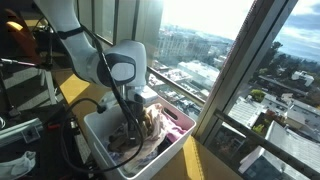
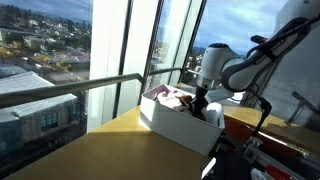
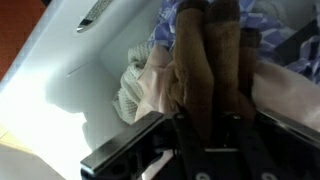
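Currently gripper sits inside white bin, fingers pinched narrow on brown cloth; cream knit garment just beside

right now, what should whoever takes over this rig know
Fingers: shut on the brown cloth, as far as the wrist view shows.
Things: the brown cloth lies in the white bin by the window, among other clothes, with a cream knit piece beside it.
Done: grip taken, down inside the bin.
Left: the cloth is not yet lifted clear of the bin.
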